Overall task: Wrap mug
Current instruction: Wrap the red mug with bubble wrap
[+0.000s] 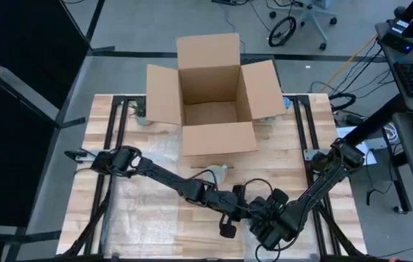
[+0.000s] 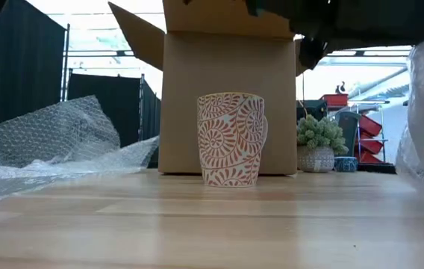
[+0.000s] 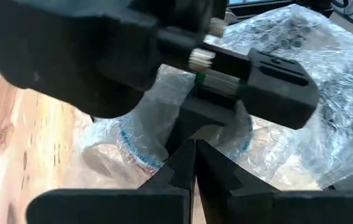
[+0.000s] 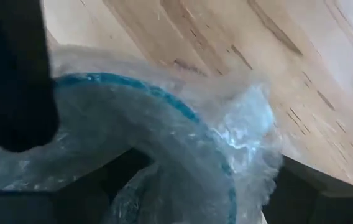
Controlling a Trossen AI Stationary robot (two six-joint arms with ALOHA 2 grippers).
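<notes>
Standing upright on the wooden table (image 2: 197, 224), a mug (image 2: 231, 139) with orange swirl pattern sits just in front of the open cardboard box (image 1: 217, 102). Bubble wrap (image 2: 55, 142) lies heaped off to one side of it. Near the table's front edge both arms meet: left gripper (image 3: 194, 163) fingers pressed together, close beside a blue-rimmed object bundled in bubble wrap (image 4: 164, 143). Right gripper (image 1: 268, 231) is at that bundle; cannot tell how its fingers stand.

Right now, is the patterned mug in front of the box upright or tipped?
Upright. In the low view the mug stands on its base on the table, rim level on top, before the cardboard box.
</notes>
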